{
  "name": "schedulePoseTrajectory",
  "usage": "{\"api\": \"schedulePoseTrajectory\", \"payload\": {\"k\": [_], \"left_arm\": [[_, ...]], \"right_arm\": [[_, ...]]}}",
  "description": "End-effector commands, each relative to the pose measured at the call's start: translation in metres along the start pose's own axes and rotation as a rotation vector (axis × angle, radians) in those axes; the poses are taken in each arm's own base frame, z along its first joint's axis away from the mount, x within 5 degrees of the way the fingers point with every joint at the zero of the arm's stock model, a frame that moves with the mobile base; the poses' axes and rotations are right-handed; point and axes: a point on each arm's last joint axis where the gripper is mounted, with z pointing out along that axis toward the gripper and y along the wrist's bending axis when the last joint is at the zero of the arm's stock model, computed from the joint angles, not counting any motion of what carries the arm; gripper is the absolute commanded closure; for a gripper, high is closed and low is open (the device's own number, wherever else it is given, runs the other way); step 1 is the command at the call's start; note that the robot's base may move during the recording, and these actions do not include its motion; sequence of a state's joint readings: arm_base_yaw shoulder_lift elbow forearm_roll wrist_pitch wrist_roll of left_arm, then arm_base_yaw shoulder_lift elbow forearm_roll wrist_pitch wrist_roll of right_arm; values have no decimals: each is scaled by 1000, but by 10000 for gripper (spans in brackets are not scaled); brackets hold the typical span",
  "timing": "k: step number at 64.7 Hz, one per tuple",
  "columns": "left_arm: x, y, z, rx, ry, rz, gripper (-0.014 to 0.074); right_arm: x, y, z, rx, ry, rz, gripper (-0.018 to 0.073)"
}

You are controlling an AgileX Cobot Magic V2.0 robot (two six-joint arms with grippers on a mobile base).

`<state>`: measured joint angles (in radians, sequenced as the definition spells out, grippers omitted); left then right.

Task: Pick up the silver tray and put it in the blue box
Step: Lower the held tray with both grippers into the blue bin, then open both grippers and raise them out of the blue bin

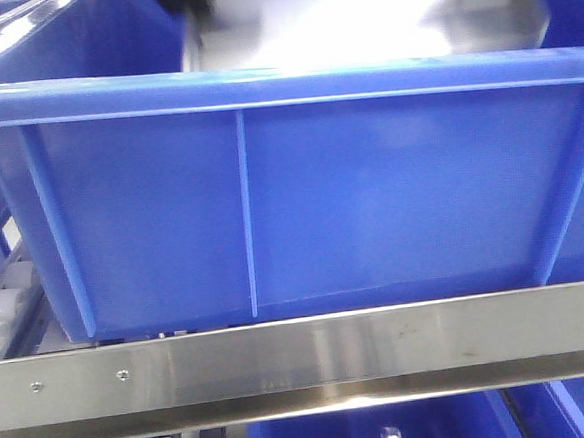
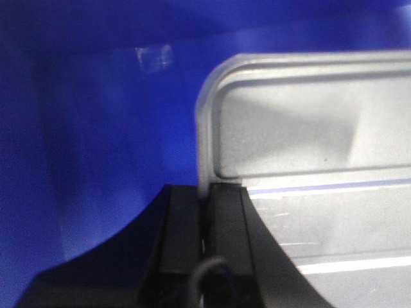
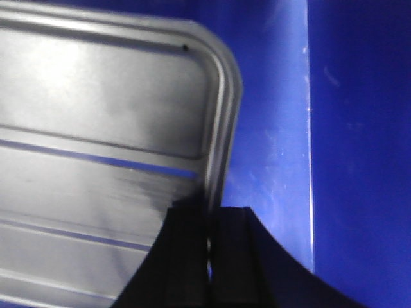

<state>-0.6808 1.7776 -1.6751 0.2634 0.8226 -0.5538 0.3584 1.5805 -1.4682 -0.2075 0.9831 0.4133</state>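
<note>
The silver tray (image 2: 308, 141) fills the right half of the left wrist view, with the blue box (image 2: 96, 141) behind it. My left gripper (image 2: 205, 192) is shut on the tray's left rim. In the right wrist view the silver tray (image 3: 103, 115) lies to the left and my right gripper (image 3: 209, 215) is shut on its right rim, the blue box wall (image 3: 334, 128) close behind. From the front, the blue box (image 1: 291, 199) stands large, and the bright blurred tray (image 1: 358, 19) shows above its rim between the two arms.
A steel rail (image 1: 302, 364) runs across in front of the box. White rollers (image 1: 2, 299) sit at the left under it. More blue crates show at the left (image 1: 69, 39), at the right (image 1: 568, 9) and below the rail (image 1: 387, 428).
</note>
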Motion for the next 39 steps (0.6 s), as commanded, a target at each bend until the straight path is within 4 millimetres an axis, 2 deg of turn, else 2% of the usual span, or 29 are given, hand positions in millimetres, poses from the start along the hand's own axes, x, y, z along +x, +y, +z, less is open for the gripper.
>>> {"api": "schedulePoseTrajectory", "payload": {"k": [1,11,24,32,39], "left_arm": [[-22,-5,-7,48,-122,19,701],[-22,-2,22,18,-80,12,700],[-20,2,35,11,-52,-9,669],[-20,3,36,14,-50,-18,511],[-20,3,36,15,-49,-19,310]], "right_arm": [[-19,4,2,-41,-124,-15,502],[-19,9,36,-24,-83,-53,502],[-19,12,52,-19,-61,-60,488],[-21,12,51,-24,-73,-59,368],[-23,12,48,-23,-77,-56,162]]}}
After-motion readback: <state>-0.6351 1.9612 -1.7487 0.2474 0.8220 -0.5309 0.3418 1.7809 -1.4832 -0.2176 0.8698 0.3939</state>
